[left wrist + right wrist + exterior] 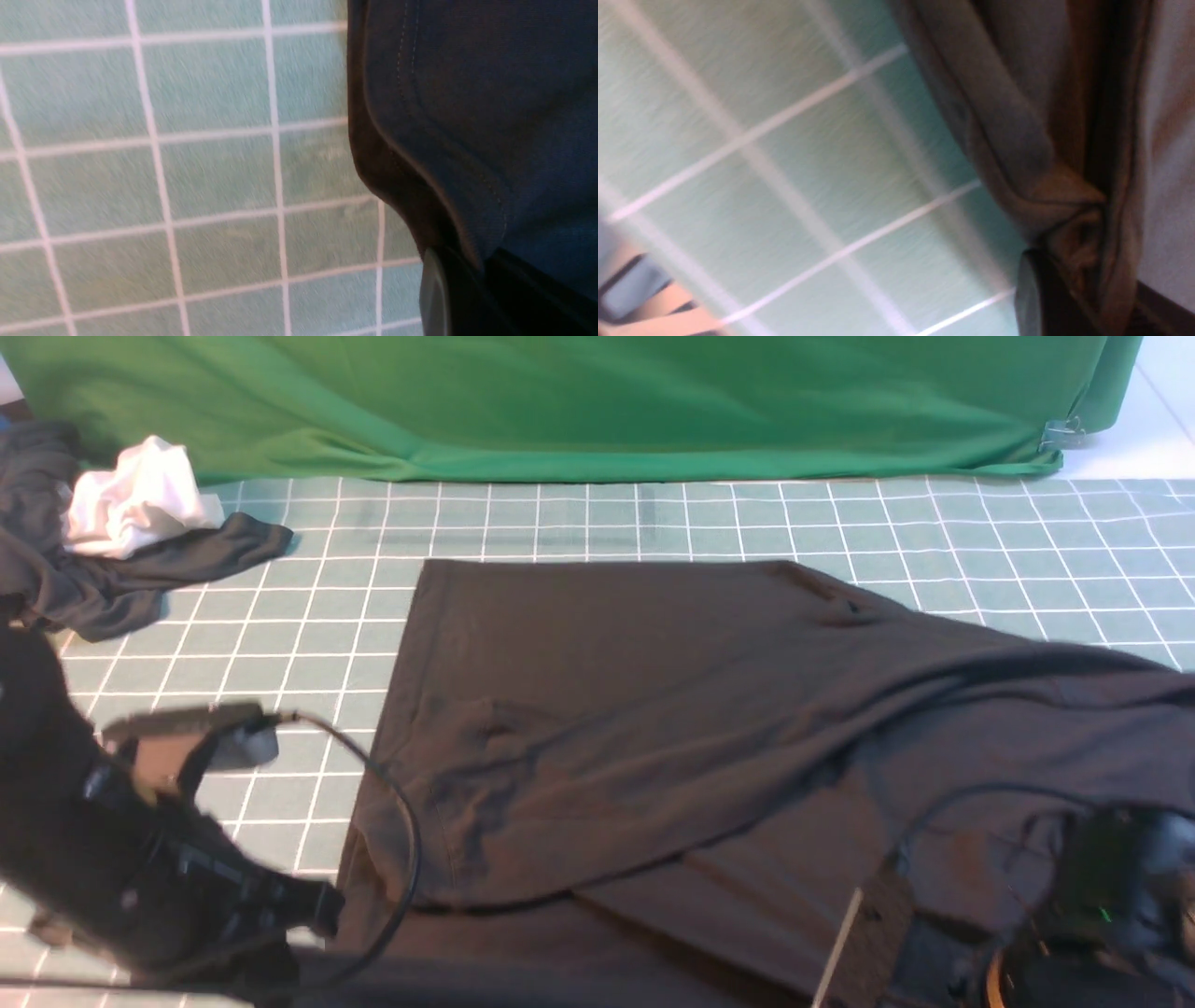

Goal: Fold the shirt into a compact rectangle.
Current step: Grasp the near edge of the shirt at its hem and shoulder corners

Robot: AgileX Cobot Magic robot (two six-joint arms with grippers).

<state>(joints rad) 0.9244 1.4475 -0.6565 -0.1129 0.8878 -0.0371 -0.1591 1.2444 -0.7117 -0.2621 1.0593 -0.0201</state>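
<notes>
The shirt [607,709] lay spread on the gridded table [653,523]. The left tool [476,284] was clamped on its hem and the right tool [1069,280] pinched bunched fabric. Carrying both edges evenly and taut looked likely to keep the fold straight.

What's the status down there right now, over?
Left gripper shut on the shirt hem. Right gripper shut on bunched shirt fabric. Shirt spread out, not yet compact. Dark garment and white cloth lie far left, apart.
</notes>
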